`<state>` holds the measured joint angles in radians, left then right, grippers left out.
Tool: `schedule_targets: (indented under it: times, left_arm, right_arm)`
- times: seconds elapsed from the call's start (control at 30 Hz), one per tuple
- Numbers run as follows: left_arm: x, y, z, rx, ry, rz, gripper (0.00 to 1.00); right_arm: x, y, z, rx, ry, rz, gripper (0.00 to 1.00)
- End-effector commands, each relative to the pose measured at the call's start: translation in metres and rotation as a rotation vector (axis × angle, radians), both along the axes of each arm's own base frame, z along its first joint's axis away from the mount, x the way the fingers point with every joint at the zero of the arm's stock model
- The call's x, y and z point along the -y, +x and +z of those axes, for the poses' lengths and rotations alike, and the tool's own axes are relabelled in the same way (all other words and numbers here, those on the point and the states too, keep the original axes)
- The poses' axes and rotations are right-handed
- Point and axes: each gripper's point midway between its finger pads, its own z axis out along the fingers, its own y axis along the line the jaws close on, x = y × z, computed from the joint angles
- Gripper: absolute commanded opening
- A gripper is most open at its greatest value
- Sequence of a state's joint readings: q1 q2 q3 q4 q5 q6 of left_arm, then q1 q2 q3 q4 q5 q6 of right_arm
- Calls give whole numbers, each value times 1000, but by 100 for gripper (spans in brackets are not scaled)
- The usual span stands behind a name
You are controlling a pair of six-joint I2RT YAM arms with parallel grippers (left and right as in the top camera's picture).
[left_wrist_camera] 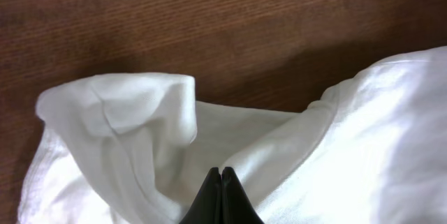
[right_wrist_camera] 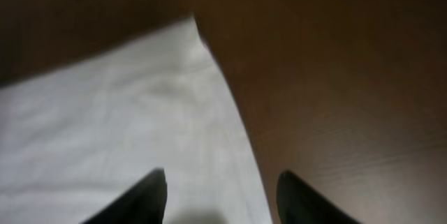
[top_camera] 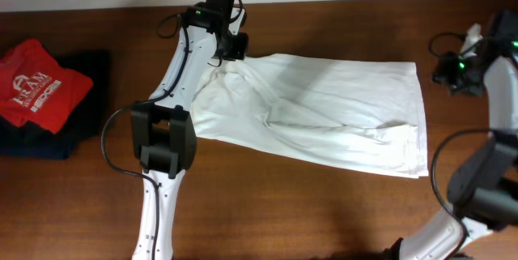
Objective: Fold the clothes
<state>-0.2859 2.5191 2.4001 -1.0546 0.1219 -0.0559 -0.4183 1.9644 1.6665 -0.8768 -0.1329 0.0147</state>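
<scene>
The white T-shirt (top_camera: pixel 324 110) lies spread across the middle of the brown table, wrinkled, with folds bunching toward its top-left corner. No green print shows. My left gripper (top_camera: pixel 229 49) is at that corner. In the left wrist view its fingers (left_wrist_camera: pixel 221 173) are pressed together, with shirt folds (left_wrist_camera: pixel 140 112) converging on them. My right gripper (top_camera: pixel 453 70) hovers just off the shirt's top-right corner. In the right wrist view its fingers (right_wrist_camera: pixel 220 178) are open and empty over the shirt's right edge (right_wrist_camera: pixel 140 112).
A red shirt with white lettering (top_camera: pixel 36 82) lies on a dark folded garment (top_camera: pixel 77 118) at the table's left edge. Bare wood (top_camera: pixel 307 211) runs along the front, and the back edge (top_camera: pixel 340 2) is near the left gripper.
</scene>
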Motion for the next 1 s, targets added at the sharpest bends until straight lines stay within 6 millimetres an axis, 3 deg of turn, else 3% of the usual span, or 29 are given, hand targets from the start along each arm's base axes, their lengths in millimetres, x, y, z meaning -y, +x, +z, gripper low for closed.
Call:
schedule_targets:
  times: [0.0,0.13,0.27,0.3,0.37,0.4,0.53,0.67,0.73,0.83,0.97]
  left_arm:
    - [-2,2,0,5,11,9,0]
    - [-2,1,0,5,11,9,0]
    - [-1,1,0,4,11,6,0]
    - [-1,1,0,4,11,6,0]
    - [-1,1,0,4,11,6,1]
    - [-1,1,0,4,11,6,0]
    - [-1,0,0,1,12,6,1]
    - [-8,-12,-5,-54,29,12,0]
    - [-17,-32,-12,-143,54,16,0]
    - [-28,-51,-16,-244,65,84,0]
    - [-43,-80,-19,-371,99,101,0]
  right_arm:
    - [-11,37,-40,22,-16,61,58]
    - [-13,81,-93,92,-47,93,58]
    - [-20,102,-111,140,-71,115,58]
    - [-22,107,-113,155,-76,120,50]
    - [-22,106,-114,152,-75,120,11]
    - [-20,105,-114,148,-83,110,4]
    - [-4,92,-106,86,-147,46,4]
    - [-8,51,-33,-10,-115,-4,4]
    - [-23,4,-12,-140,-73,3,4]
    - [-29,-50,-16,-338,-14,-11,4]
    - [-2,-118,-15,-543,66,-120,4]
